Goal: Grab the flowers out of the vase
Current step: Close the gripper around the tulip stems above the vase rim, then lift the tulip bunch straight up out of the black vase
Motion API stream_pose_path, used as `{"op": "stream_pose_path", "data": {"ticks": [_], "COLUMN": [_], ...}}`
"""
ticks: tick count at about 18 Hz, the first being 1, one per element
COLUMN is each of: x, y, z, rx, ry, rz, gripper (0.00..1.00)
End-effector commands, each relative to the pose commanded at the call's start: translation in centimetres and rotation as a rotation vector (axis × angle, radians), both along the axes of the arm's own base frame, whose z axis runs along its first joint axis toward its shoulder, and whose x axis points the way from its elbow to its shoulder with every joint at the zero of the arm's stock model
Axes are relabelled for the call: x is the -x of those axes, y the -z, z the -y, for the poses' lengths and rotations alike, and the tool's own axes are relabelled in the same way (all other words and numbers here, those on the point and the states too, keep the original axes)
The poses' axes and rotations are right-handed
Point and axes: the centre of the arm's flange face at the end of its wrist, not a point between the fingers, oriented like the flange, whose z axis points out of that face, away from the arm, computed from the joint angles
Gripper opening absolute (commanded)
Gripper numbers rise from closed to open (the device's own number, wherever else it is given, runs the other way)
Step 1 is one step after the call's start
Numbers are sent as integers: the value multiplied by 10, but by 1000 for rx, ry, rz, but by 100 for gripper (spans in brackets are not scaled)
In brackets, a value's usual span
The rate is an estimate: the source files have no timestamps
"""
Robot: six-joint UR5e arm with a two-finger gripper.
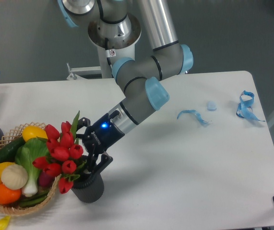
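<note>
Gripper [89, 149] spread wide, fingers splayed to either side of the flowers [60, 154], right at the bunch's green stems just above the mouth of the vase [89, 186]; actual contact impossible to confirm. Nothing clamped. White lettering on the gripper's black body, too small to read; blue light glowing beside it. Flowers standing in the vase near the table's [184, 182] front left corner, leaning over the wicker basket [12, 203] of vegetables.
</note>
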Motion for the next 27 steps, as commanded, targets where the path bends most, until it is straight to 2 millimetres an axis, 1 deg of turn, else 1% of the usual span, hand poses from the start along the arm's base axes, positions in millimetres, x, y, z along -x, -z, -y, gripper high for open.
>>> {"op": "stream_pose_path", "data": {"ticks": [1, 3, 6, 7, 9, 17, 21, 22, 24, 27], "x": [0, 0, 1, 1, 2, 6, 9, 9, 9, 18], "y": [1, 1, 4, 4, 0, -16, -24, -28, -46, -66], "z": [0, 0, -1, -1, -1, -3, -2, -1, 0, -2], "rx": [1, 1, 4, 4, -1, -25, -40, -47, -71, -69], "ry": [0, 0, 0, 0, 0, -7, -14, -15, -18, -48], "rz": [1, 1, 5, 5, -1, -3, 29, 35, 42, 68], "gripper": [99, 90, 66, 60, 55, 55, 55, 55, 55, 54]}}
